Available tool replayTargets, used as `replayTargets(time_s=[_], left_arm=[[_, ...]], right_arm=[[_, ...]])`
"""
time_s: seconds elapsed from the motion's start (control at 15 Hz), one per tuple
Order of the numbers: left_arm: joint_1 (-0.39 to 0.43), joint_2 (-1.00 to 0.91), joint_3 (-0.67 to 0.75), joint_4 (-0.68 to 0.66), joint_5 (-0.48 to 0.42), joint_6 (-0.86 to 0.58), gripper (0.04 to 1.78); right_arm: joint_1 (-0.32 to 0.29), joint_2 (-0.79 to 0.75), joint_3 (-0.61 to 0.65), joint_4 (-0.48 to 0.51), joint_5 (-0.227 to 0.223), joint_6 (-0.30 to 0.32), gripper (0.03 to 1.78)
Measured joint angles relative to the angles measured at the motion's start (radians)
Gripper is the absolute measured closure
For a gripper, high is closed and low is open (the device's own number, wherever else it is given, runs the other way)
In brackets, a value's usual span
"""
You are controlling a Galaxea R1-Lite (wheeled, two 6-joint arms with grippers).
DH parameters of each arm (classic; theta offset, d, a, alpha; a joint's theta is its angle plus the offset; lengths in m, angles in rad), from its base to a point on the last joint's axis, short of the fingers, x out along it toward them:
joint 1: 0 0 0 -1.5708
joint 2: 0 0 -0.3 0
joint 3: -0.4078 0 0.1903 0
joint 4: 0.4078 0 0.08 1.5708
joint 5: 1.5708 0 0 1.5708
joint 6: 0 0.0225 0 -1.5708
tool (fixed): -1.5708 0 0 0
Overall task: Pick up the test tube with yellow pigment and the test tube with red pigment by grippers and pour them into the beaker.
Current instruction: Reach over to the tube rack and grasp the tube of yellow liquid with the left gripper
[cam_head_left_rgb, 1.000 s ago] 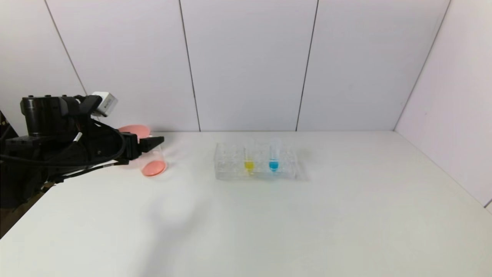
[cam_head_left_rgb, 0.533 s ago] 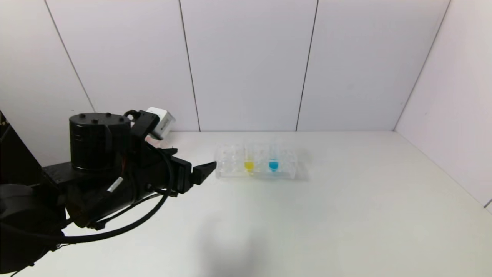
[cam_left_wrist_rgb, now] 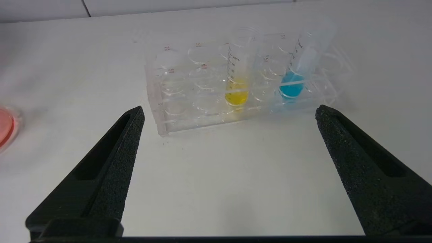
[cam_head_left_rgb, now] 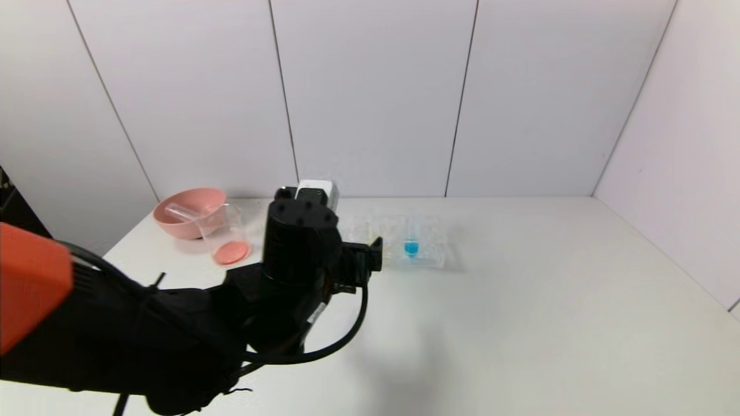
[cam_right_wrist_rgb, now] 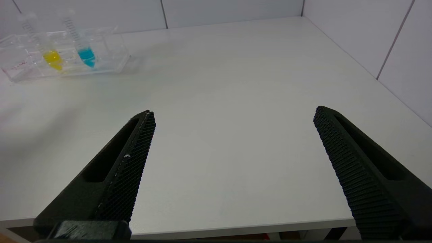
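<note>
The test tube with yellow pigment point(cam_left_wrist_rgb: 237, 91) stands upright in a clear rack point(cam_left_wrist_rgb: 175, 101), next to a tube with blue liquid point(cam_left_wrist_rgb: 293, 84). My left gripper point(cam_left_wrist_rgb: 229, 108) is open and empty just in front of the rack, with the yellow tube straight ahead between its fingers. In the head view that gripper point(cam_head_left_rgb: 374, 254) hides the yellow tube. The beaker point(cam_head_left_rgb: 224, 231) stands left of the rack with red-pink liquid at its bottom. No tube with red liquid is in view. My right gripper point(cam_right_wrist_rgb: 234, 110) is open and empty over the table's front edge.
A pink bowl point(cam_head_left_rgb: 186, 215) stands behind the beaker at the back left, with an empty clear tube point(cam_head_left_rgb: 176, 212) lying in it. The rack point(cam_right_wrist_rgb: 20, 72) with both tubes shows far off in the right wrist view. White walls close the back and right.
My left arm has swung right from beside the beaker to the front of the rack. It now covers the yellow tube in the head view and uncovers the bowl and beaker.
</note>
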Motion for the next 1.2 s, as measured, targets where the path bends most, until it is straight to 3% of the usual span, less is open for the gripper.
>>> replayTargets(time_s=[0.27,0.6,1.2], left_arm=[[-0.041,0.168,-0.13,-0.048,0.145,0.009,0.06],[-0.035,0.264,-0.264,-0.049,0.148,0.066,0.06],[0.055,0.415,-0.463,-0.06,0.129,0.134,0.06]], right_arm=[[0.0,0.0,0.0,0.0,0.0,0.0,0.1],[0.0,0.0,0.0,0.0,0.0,0.0,0.1],[0.0,0.0,0.0,0.0,0.0,0.0,0.1]])
